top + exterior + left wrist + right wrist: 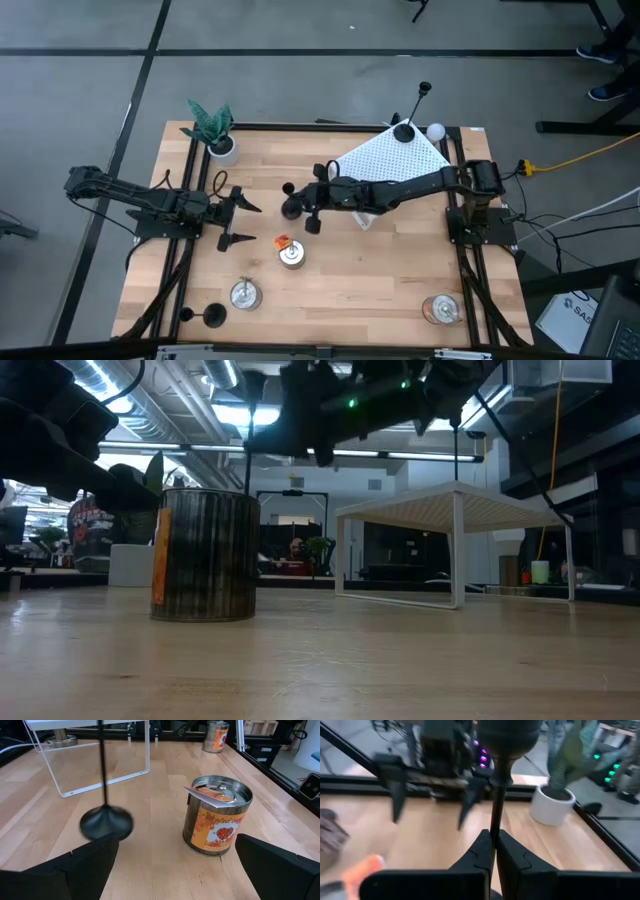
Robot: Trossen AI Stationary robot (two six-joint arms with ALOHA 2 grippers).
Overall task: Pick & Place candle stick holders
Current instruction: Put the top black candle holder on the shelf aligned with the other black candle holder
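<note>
right gripper [494,851] clamped on candle stick holder [496,805] stem, base cut off below; left gripper [243,222] jaws wide, clear table between

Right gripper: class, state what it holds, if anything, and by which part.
The right gripper is shut on a slim matte-black candle stick holder, pinching its thin upright stem. The left gripper is open, holding nothing.

Tin [291,255] between both arms
</note>
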